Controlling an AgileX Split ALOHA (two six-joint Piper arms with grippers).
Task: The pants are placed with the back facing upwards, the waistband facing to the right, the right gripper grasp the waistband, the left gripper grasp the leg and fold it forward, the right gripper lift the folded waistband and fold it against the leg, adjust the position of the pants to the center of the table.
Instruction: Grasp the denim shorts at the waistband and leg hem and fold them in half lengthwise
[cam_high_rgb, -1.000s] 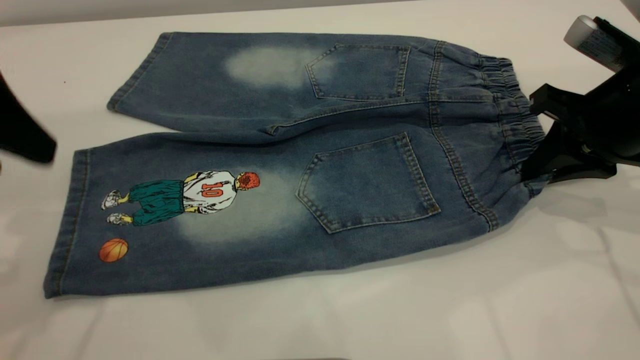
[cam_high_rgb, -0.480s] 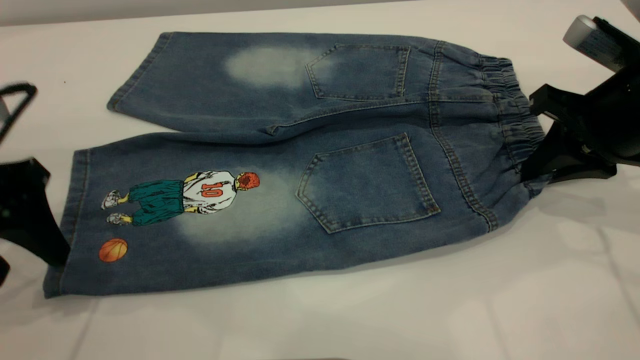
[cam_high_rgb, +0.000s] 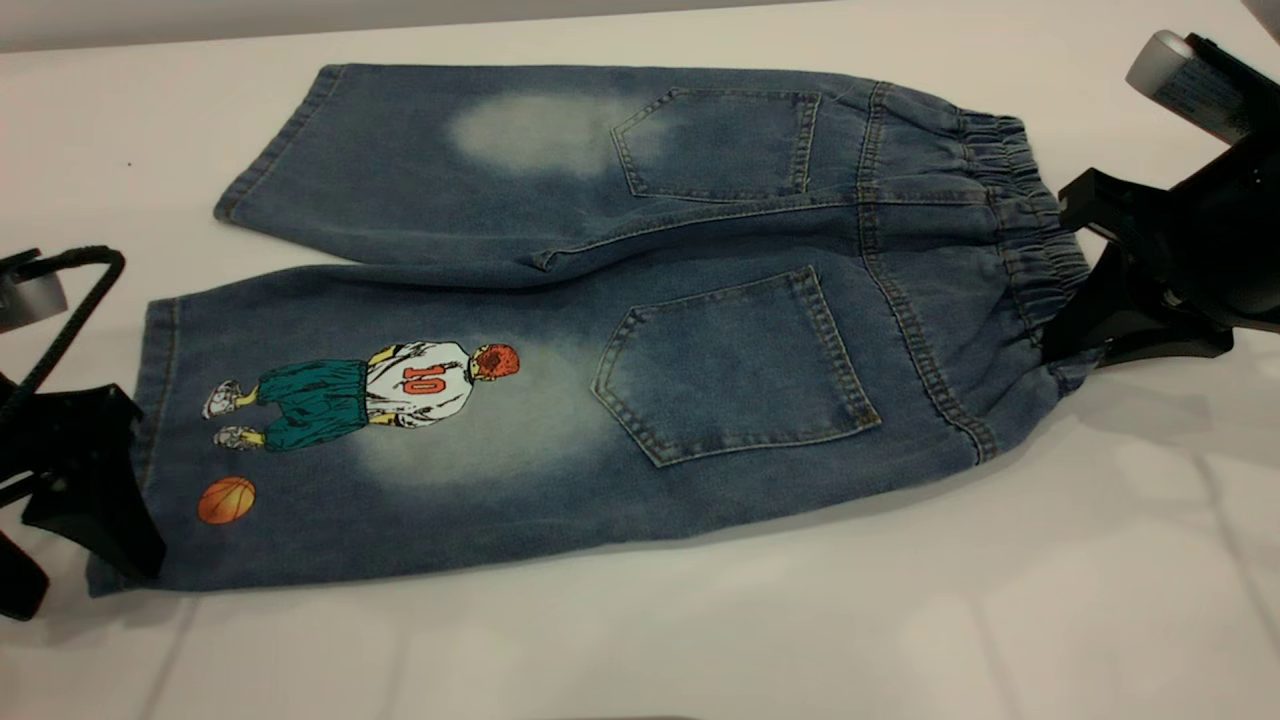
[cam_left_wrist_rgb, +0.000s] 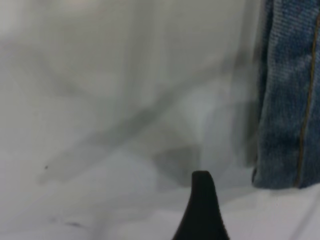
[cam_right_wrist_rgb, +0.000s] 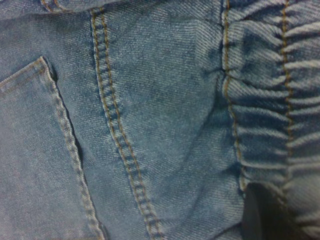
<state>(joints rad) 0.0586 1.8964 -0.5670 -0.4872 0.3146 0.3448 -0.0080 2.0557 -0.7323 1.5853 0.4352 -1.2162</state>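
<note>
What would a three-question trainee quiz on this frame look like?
1. True or false: the elastic band end of the jeans lies at the exterior view's left.
2. Which part is the left gripper beside? A: the hem of the leg with the print. B: the plain leg's hem. C: a back pocket.
3. Fill in: the printed player's shirt shows number ___.

Key: 1 false, the waistband is at the right, by the right gripper. 2 A. 3 10.

Pants (cam_high_rgb: 640, 300) flat on table (cam_high_rgb: 700, 640), back pockets up; gathered waistband (cam_high_rgb: 1030, 240) at right end, printed leg (cam_high_rgb: 330, 430) nearest camera.
</note>
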